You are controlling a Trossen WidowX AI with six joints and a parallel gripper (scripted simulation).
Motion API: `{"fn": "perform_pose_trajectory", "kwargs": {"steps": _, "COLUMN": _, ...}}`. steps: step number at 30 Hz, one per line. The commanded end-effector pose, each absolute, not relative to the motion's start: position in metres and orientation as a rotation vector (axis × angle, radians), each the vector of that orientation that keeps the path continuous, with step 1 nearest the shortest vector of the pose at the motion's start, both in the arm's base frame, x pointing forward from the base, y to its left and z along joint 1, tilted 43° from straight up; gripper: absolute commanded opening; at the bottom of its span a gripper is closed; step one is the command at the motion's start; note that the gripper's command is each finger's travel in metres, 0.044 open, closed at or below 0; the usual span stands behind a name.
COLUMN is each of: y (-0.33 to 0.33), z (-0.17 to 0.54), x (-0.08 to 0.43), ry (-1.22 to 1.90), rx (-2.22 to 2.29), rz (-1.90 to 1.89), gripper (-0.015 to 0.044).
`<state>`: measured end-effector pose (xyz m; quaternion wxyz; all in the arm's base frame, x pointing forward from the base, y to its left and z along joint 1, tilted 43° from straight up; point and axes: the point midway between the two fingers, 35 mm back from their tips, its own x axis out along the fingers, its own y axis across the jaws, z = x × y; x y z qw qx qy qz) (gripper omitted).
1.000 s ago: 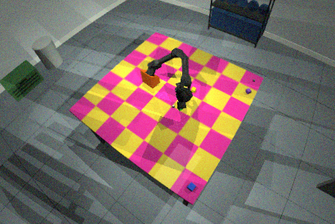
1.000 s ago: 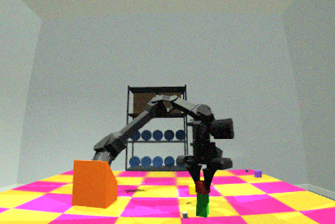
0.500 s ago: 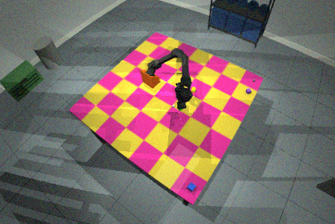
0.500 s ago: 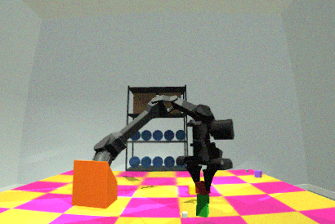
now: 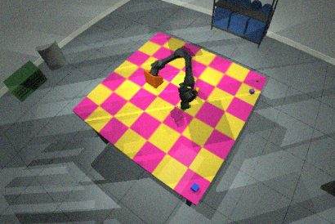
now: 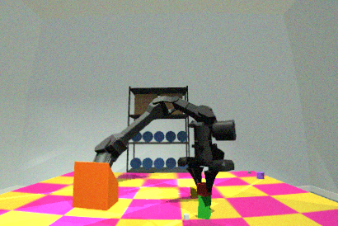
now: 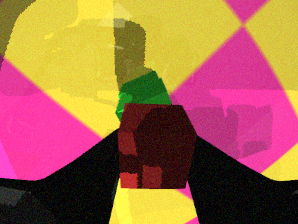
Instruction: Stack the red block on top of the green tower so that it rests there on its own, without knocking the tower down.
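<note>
The room is wide and grey, with a tiled grey floor (image 5: 61, 168) crossed by pale bands of light and a light skirting strip where the floor meets the plain walls. At the far right stands a tall dark metal shelf rack (image 5: 248, 2) loaded with blue round things and blue boxes; the exterior view shows it behind the arm. On the floor at the far left sit a grey cylindrical bin (image 5: 51, 55) and, nearer, a green slatted crate (image 5: 24, 80).

In the middle is the large square bench (image 5: 122, 136), its top a checkerboard of pink and yellow squares mottled with darker shadow patches. The black jointed robot arm (image 5: 181, 60) rises from near the bench's far-left part and bends over toward the centre. Beside its base is an orange wedge-shaped block (image 6: 95, 185), standing on the bench.

The jaws (image 6: 204, 186) point straight down and are pinching the small red cube (image 7: 156, 145), one dark finger on each side of it in the wrist view. The red cube is directly over the upright green block tower (image 6: 204, 207), which stands on a yellow square near the bench centre; the cube's underside looks to be on or just above the tower's top, and I cannot tell which.

Small things lie scattered well apart: a blue cube (image 5: 195, 186) at the near corner, a purple cube (image 5: 252, 91) at the right edge, and a tiny white cube (image 6: 186, 216) just left of the tower's foot.
</note>
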<state>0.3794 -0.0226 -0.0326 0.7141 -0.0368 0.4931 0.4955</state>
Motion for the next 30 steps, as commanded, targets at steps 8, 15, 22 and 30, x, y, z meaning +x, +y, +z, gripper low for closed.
{"fn": "perform_pose_trajectory", "kwargs": {"steps": 8, "y": -0.0221, "z": -0.0326, "x": 0.3798, "ry": 1.091, "rx": -0.084, "rz": 1.099, "gripper": 0.042}}
{"fn": "perform_pose_trajectory", "kwargs": {"steps": 15, "y": -0.0221, "z": -0.0326, "x": 0.3798, "ry": 1.091, "rx": -0.084, "rz": 1.099, "gripper": 0.044}}
{"fn": "perform_pose_trajectory", "kwargs": {"steps": 22, "y": -0.0221, "z": -0.0326, "x": 0.3798, "ry": 1.091, "rx": -0.084, "rz": 1.099, "gripper": 0.044}}
{"fn": "perform_pose_trajectory", "kwargs": {"steps": 30, "y": -0.0221, "z": -0.0326, "x": 0.3798, "ry": 1.091, "rx": -0.084, "rz": 1.099, "gripper": 0.044}}
